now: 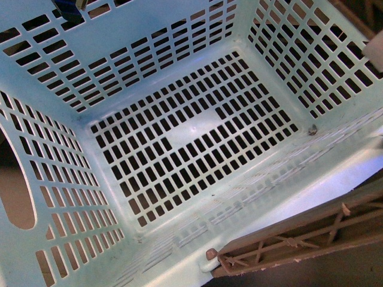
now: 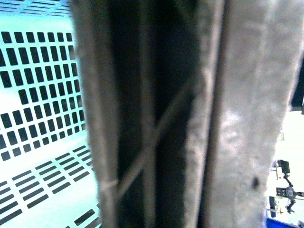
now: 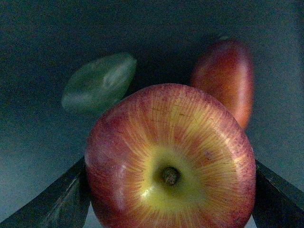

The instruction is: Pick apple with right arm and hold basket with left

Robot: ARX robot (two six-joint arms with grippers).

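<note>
The right pincer (image 3: 170,164) is closed onto the round red apple with yellow streaks (image 3: 171,161), one dark finger (image 3: 61,202) against each flank, the stem hollow facing the wrist camera. Beyond the apple, a dull green oval fruit (image 3: 99,83) and an elongated red-orange fruit (image 3: 228,80) lie on the grey worktop (image 3: 33,142). The left pincer's fingers cannot be made out. Its wrist view is filled by the blurred brown ribbed swing handle (image 2: 142,118), very close, with slotted walls beside it. The front view looks down into the large light-blue slotted plastic basket (image 1: 299,179), nothing inside, the handle along its near right rim.
</note>
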